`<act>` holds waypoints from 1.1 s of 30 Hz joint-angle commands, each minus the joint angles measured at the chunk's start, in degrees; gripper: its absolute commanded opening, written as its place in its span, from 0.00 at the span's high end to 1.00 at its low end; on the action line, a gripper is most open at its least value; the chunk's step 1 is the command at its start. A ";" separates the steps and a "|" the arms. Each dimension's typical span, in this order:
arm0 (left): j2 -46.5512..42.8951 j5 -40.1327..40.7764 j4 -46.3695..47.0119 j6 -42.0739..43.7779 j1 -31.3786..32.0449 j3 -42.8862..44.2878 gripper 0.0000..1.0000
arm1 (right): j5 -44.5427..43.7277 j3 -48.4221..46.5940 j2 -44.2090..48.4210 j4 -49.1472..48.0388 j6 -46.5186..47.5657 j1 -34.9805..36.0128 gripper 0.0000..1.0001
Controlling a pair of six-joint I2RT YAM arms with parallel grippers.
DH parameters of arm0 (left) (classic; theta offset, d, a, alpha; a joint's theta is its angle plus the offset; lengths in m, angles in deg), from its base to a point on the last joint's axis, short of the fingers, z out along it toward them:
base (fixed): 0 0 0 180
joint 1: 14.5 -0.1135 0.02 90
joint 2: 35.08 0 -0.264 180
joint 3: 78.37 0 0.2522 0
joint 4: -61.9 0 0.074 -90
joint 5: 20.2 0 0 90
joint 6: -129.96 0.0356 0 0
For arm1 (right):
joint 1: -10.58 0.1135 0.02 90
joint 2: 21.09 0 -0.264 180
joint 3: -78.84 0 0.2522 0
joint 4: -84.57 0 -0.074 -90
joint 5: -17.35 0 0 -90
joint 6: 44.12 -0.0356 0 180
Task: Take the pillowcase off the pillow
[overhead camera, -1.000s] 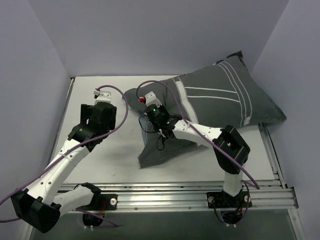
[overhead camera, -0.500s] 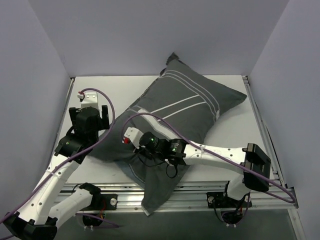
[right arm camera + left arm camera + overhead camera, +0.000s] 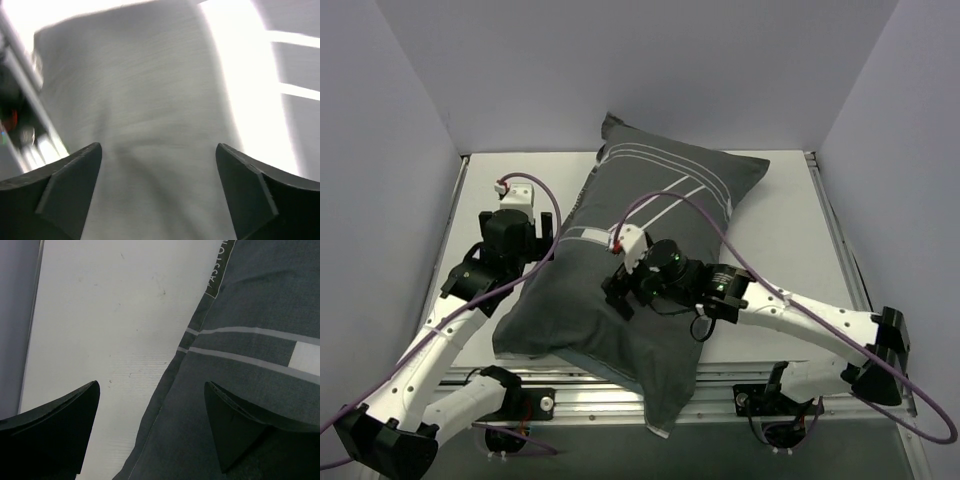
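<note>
Nearest the arm bases, a loose flap [image 3: 662,405] of the pillowcase [image 3: 570,310] hangs off the counter [image 3: 790,230] and over the rail [image 3: 850,385]. A paler blue-grey band shows along its edge, so this is probably the open mouth. The pillow itself is hidden, apparently wholly inside the case, and the filled bundle lies slantwise from this near edge toward the back wall. Just beyond the flap the right gripper [image 3: 159,147] hovers over the middle of the bundle, fingers spread wide with nothing between them. Its own view is blurred and shows pale cloth below, with some of the rail at the left edge. To the left, the left gripper [image 3: 150,390] is also wide open and empty. It straddles the bundle's side edge, one finger over bare counter and the other over striped cloth near a sewn label [image 3: 216,275]. Farther back the white stripes [image 3: 665,190] run up to the far corner. The case looks thin, limp and light, so it should bunch and slide instead of pushing. The pillow looks puffy, light and squashy, and likely to drag along with the cloth. A sound hold is probably a pinch on cloth alone at the near flap or a far corner, while the other gripper pins the filling.
</note>
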 commanded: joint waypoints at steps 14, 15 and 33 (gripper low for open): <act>8.72 -13.42 -0.07 -3.51 -0.39 3.41 0.06 | 15.46 21.50 17.38 -9.43 -33.72 -53.08 0.00; 8.98 -14.30 -0.07 -3.68 -0.39 3.50 0.06 | 18.27 23.54 17.74 -11.39 -34.77 -55.48 0.00; 14.17 -17.03 -1.83 -3.95 -0.39 4.21 0.06 | 43.25 39.73 2.01 -51.38 -45.68 -63.42 0.00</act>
